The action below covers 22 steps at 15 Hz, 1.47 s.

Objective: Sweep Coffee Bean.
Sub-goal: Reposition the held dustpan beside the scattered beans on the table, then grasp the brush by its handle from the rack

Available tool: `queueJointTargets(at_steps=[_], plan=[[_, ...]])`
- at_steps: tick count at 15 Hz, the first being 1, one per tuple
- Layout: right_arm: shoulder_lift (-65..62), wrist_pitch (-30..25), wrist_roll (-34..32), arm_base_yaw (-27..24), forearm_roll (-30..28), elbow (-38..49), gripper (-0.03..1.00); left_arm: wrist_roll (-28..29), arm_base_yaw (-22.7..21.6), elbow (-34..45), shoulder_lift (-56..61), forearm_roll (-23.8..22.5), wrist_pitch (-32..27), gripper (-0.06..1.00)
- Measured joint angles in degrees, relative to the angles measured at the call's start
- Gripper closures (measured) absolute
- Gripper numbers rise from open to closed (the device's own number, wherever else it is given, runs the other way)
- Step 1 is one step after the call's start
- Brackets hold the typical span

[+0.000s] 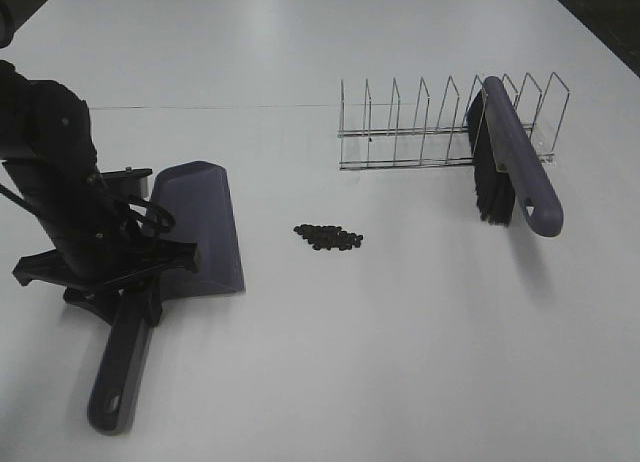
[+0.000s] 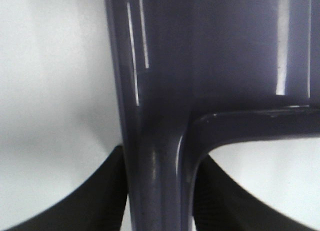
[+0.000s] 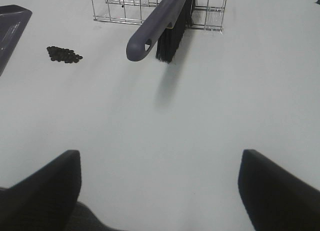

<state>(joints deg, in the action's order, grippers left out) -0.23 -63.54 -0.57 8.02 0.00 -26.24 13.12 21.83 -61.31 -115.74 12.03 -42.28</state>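
– Mid-table, item 1? Locate & describe pls.
– Item 1: coffee bean (image 1: 328,237). Qty approx. a few dozen. Tiny dark brown-black ovals in one tight, low heap on the plain white table (image 1: 400,382). Heap lies between the slate-purple plastic dustpan (image 1: 205,222) and the chrome wire rack (image 1: 400,132). It's nearer the pan lip and touches neither.
– Handling?
– Judged: v. light, hard, smooth, roundish, so prone to roll & scatter on the slick top. Too small to pinch one by one, so don't grip. Move w/ the purple-handled, black-bristled brush (image 1: 520,172), which leans in the rack's end slots w/ its handle jutting clear of the wires. Take hold on that free handle end, not the bristles. Short, soft strokes toward the pan lip; a hard flick prob. sends beans wide.
– Grippers?
– Left gripper (image 2: 160,191): black fingers pressed against both sides of the dustpan handle neck, just behind the tray. Looks clamped on it. Right gripper (image 3: 160,191): fingers spread wide w/ nothing between them, hanging over bare table well short of the brush.
– Pan condition?
– Flat on table, mouth facing the heap. Glossy plastic, prob. stiff & light. May skid if the brush pushes into it, so hold it down.
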Motion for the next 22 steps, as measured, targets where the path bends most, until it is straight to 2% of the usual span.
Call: queueJointTargets(at_steps=[4, 7, 9, 10, 13, 18, 21, 22], plan=[[0.7, -0.2, 2.6, 0.0, 0.7, -1.9, 0.22, 0.0, 0.1, 0.6, 2.3, -9.6, -0.7, 0.6], [5.0, -0.2, 5.5, 0.0, 1.0, -5.8, 0.22, -0.7, 0.1, 0.6, 4.1, -13.5, -0.9, 0.6], [9.7, -0.2, 6.5, 0.0, 1.1, -9.0, 0.22, -3.4, 0.1, 0.6, 4.1, -14.0, -0.9, 0.6], [16.0, -0.2, 6.0, 0.0, 1.1, -12.2, 0.22, -4.4, 0.1, 0.6, 4.1, -14.0, -0.3, 0.6], [28.4, -0.5, 0.6, 0.0, 1.1, -18.4, 0.22, -4.5, 0.1, 0.6, 4.1, -14.0, 0.9, 0.6], [49.2, -1.0, -1.9, 0.0, 1.0, -29.0, 0.23, -4.5, 0.1, 0.6, 4.1, -13.9, 0.9, 0.6], [60.8, -3.2, -2.6, 0.0, 1.0, -35.6, 0.25, -4.5, 0.1, 0.7, 4.1, -13.5, 0.9, 0.6], [71.2, -6.0, -2.8, 0.0, 1.0, -41.7, 0.26, -4.5, 0.1, 0.7, 4.1, -13.5, 0.9, 0.6]])
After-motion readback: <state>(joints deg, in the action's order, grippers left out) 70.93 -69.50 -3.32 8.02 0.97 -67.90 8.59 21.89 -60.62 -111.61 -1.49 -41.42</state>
